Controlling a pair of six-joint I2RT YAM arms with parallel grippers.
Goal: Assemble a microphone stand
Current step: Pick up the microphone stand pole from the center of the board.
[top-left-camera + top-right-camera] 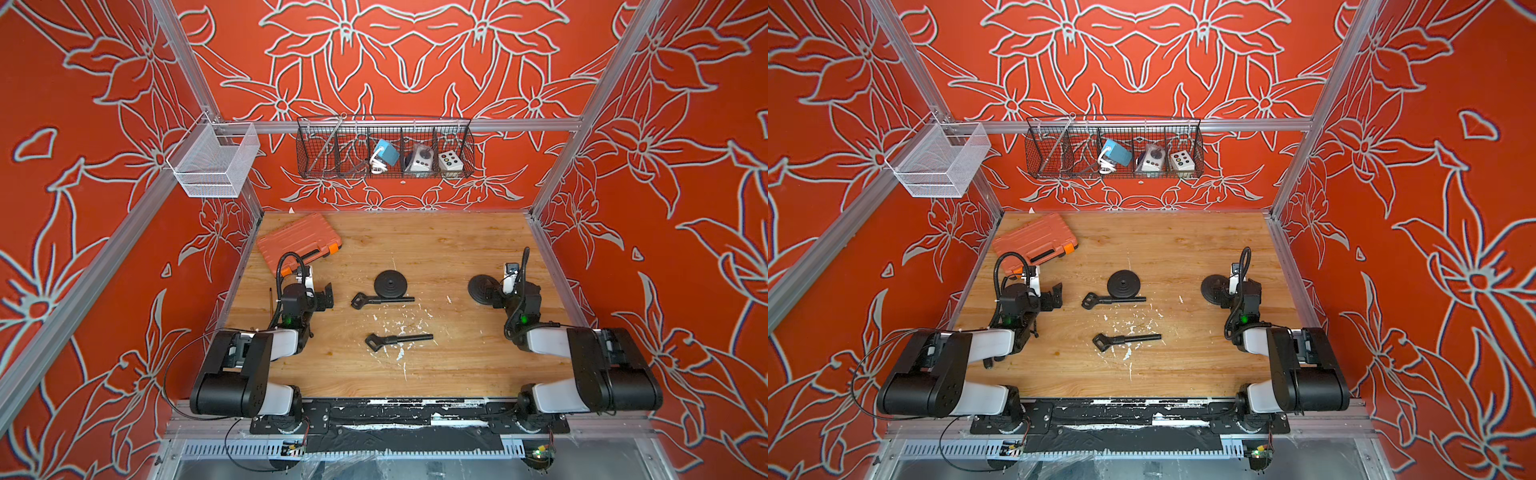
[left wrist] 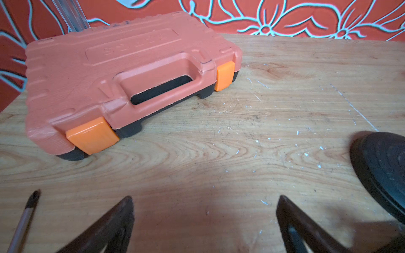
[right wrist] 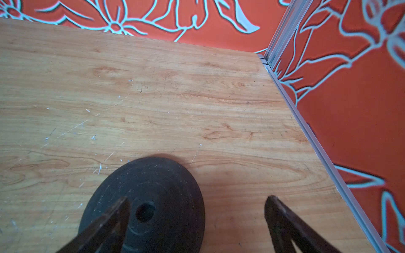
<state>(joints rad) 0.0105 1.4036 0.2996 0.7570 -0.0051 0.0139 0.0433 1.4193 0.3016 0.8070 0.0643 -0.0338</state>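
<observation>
Both claws stand wide open, holding nothing. The left claw (image 2: 205, 198) hangs above the bare desk (image 1: 457, 249), near the orange tool case (image 1: 297, 241). The right claw (image 3: 198, 199) hangs partly over a round black base (image 3: 153, 197) at the desk's right side. A second base (image 1: 390, 284) sits mid-desk, with a clip-ended pole (image 1: 382, 300) lying right at its front edge. A second pole (image 1: 399, 339) lies apart, nearer the arms.

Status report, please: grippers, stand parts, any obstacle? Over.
Left gripper open, empty. Right gripper open, at round base. Near pole, far pole lie flat, unassembled. Orange case aside, not blocking.
</observation>
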